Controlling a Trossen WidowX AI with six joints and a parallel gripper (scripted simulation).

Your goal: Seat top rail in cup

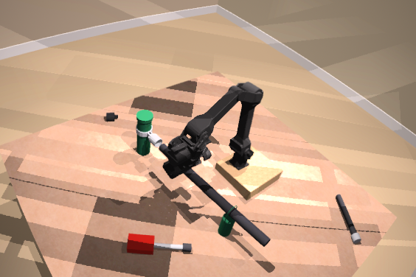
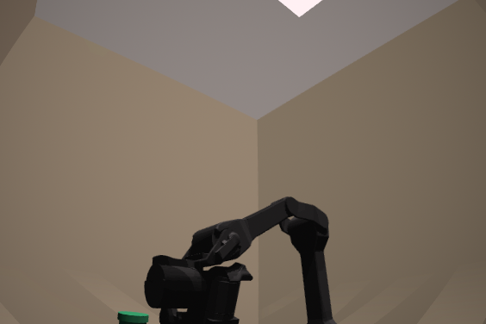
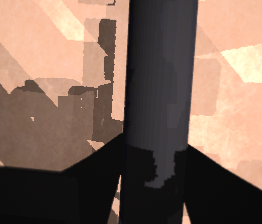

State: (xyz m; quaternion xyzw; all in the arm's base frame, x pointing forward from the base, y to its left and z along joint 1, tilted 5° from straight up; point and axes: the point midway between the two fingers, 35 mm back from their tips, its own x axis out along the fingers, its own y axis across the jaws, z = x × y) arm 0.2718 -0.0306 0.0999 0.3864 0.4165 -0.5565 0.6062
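Observation:
The black rail (image 1: 217, 200) (image 3: 162, 75) slopes from beside the green post (image 1: 143, 146) to the front right. It passes through the thin green loop (image 1: 235, 207) above the short green post (image 1: 226, 226). The brace band (image 1: 142, 133) sits high on the big post, below its green cap (image 1: 144, 116) (image 2: 133, 317). The light grey rail-end cup (image 1: 156, 139) hangs from the band and tilts toward the rail. The rail's near-post end is right at the cup's mouth; whether it is inside, I cannot tell. My gripper (image 1: 184, 168) (image 3: 149, 141) is shut on the rail, one finger on each side.
A red block (image 1: 140, 244) with a grey rod lies at the front left. A dark rod (image 1: 347, 213) with a grey end lies at the right. A small black piece (image 1: 110, 116) lies behind the big post. The arm stands on a wooden base (image 1: 254, 176).

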